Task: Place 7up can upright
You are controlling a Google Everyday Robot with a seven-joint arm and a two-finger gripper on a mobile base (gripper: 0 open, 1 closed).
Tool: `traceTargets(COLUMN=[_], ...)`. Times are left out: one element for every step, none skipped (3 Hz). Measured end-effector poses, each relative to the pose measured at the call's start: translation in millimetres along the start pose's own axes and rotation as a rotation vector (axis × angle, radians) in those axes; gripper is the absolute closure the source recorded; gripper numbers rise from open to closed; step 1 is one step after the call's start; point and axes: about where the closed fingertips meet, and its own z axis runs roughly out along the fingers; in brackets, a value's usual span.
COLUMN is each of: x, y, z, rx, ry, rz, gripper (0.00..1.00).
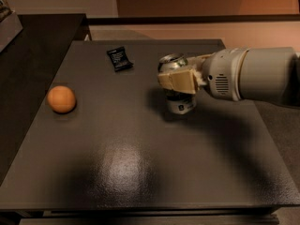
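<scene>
The 7up can (180, 103) is held about upright above the middle right of the dark table (131, 172), its shiny top showing behind the beige fingers (177, 80). My gripper (174, 73) reaches in from the right and is closed around the can's upper half. The can's base looks to be a little way above the table, with its shadow right under it. The can's middle is hidden by the near finger.
An orange ball (61, 99) lies at the table's left side. A small black packet (119, 59) lies at the back, left of the can. The thick white arm (253, 74) spans the right side. A darker counter (33, 46) adjoins on the left.
</scene>
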Motion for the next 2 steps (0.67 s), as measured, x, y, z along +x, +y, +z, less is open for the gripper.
traceTargets(x=[-0.3,-1.5], y=[-3.3,-7.1], z=[2.5,6.3], rx=[0.027,0.075], ry=[0.071,0.162], rz=[-0.005,-0.04], gripper=[1.0,1.0])
